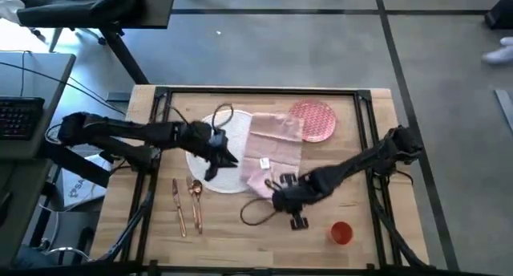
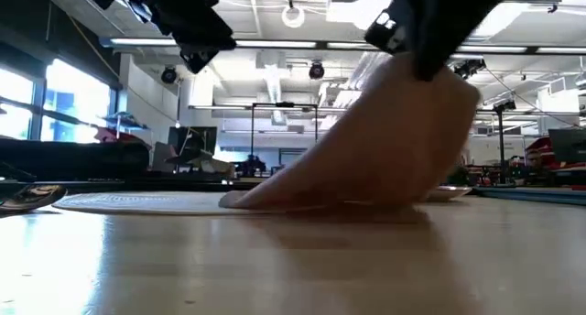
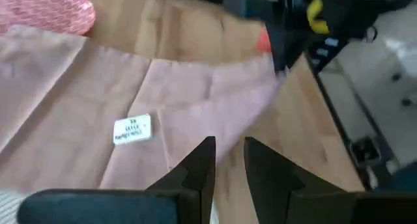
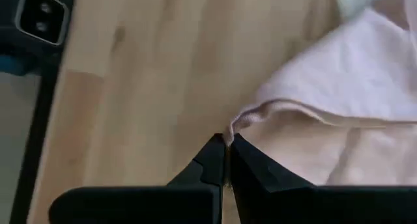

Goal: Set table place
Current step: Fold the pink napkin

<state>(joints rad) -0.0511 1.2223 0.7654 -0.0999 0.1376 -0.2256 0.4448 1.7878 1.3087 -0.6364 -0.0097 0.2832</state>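
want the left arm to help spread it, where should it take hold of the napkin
Grip the napkin at its free edge near the white label, coming in low from the left tool side. The cloth lies flat there over the white placemat, while the right tool already pinches the near corner.

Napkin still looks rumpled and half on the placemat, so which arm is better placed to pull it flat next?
Right, probably. The right gripper is shut on a corner of the napkin, lifting it off the table. The left gripper hovers above the cloth, jaws slightly apart, holding nothing.
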